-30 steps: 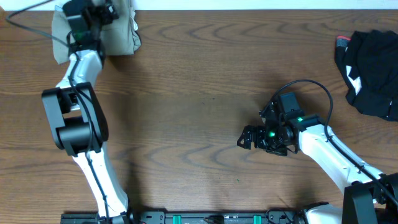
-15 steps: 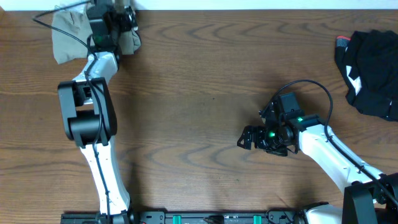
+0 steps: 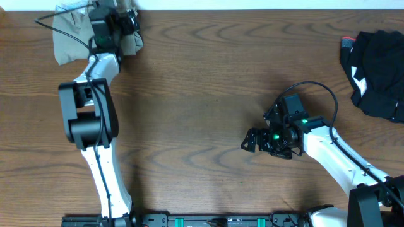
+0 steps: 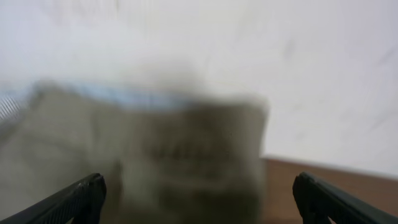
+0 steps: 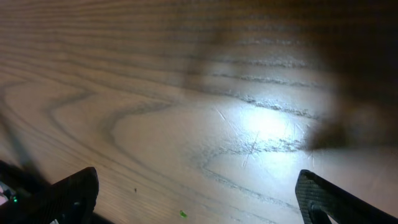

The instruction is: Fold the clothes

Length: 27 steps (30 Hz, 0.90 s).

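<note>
Left gripper (image 3: 115, 19), jaws apart over the khaki garment (image 3: 68, 34) at eleven o'clock on the table (image 3: 202, 88), could shove it off the far edge rather than grasp it.

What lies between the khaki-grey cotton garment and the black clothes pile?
Nothing: in the overhead view only bare brown wooden table separates the khaki-grey cotton garment and black clothes pile.

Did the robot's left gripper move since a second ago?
Yes. The left gripper slid to the right in the overhead view, across the khaki garment, which stayed put. It is now over the garment's right part.
</note>
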Available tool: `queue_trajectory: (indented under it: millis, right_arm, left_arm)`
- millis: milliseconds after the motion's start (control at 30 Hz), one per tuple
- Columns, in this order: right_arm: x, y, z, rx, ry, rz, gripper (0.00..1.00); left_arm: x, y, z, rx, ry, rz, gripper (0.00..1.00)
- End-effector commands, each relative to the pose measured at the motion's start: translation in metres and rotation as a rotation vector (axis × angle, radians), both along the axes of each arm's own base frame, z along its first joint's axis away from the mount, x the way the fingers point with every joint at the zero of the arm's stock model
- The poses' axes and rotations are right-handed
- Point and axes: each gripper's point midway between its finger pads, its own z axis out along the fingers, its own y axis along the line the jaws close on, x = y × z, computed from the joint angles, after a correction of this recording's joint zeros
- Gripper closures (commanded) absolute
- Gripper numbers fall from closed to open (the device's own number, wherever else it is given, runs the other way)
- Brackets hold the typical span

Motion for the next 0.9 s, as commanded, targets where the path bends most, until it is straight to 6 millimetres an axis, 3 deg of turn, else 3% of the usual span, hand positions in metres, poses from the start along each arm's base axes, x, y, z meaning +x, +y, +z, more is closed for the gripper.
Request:
queue_trajectory:
  millis: [0, 133, 267, 467, 633, 733, 867]
  right_arm:
    - [0.009, -0.001, 0.005, 0.007, -0.047, 0.001, 0.01]
    - [0.023, 0.002, 0.015, 0.02, -0.096, 0.0, 0.01]
    - [0.041, 0.005, 0.041, 0.037, -0.177, -0.002, 0.01]
    - [0.061, -0.013, 0.112, -0.055, -0.366, -0.017, 0.01]
    - [0.056, -0.042, 0.178, -0.173, -0.534, -0.082, 0.01]
    - [0.041, -0.057, 0.221, -0.2, -0.652, -0.126, 0.01]
    - [0.015, -0.065, 0.264, -0.161, -0.8, -0.159, 0.01]
  left_arm:
    - [-0.016, -0.006, 0.126, -0.051, -0.19, -0.004, 0.02]
    - [-0.047, -0.009, 0.196, -0.18, -0.232, 0.02, 0.02]
    - [-0.09, -0.014, 0.254, -0.315, -0.243, 0.044, 0.02]
    - [-0.187, -0.056, 0.325, -0.391, -0.181, -0.119, 0.02]
    - [-0.277, -0.079, 0.347, -0.422, -0.094, -0.181, 0.02]
    - [-0.329, -0.085, 0.353, -0.428, -0.062, -0.173, 0.02]
    - [-0.388, -0.091, 0.353, -0.395, -0.036, -0.178, 0.02]
